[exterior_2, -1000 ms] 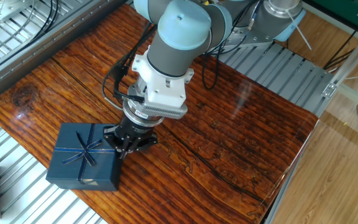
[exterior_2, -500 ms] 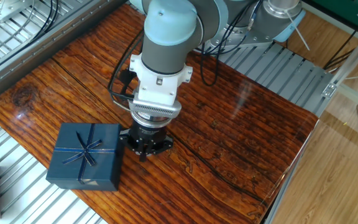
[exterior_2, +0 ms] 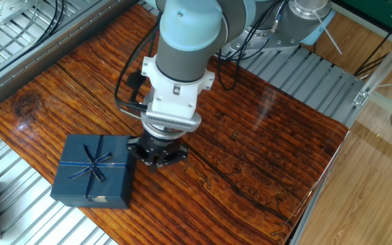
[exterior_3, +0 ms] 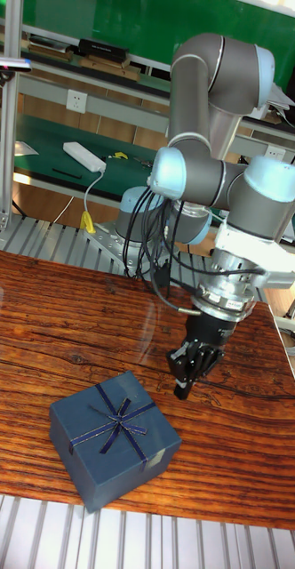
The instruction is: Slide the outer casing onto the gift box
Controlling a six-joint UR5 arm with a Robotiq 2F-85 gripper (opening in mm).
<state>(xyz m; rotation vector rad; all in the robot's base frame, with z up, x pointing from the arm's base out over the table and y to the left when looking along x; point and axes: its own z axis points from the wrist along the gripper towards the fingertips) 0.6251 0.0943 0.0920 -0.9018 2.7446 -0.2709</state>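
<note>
The end effector (exterior_2: 156,156) (exterior_3: 185,378) is seen poised well above the tabletop (exterior_2: 250,150) (exterior_3: 41,311), pointing downward. In the tall fixed view its fingers are seen drawn close together, nothing being held between them; in the fixed view the fingertips are largely masked by the wrist housing, and their spacing cannot be judged there.

The outer casing (exterior_2: 94,170) (exterior_3: 114,436) is found resting on the tabletop just beside the end effector. In the fixed view its near edge appears almost in contact with the fingers; the tall fixed view shows a clear strip of wood between them, so the two are apart. The crossed ribbon lines and small bow are visible on its top face in both views.

The gift box cannot be made out as a separate item in either view; the casing is seen as one closed block, and whether the tray sits inside cannot be told.
</note>
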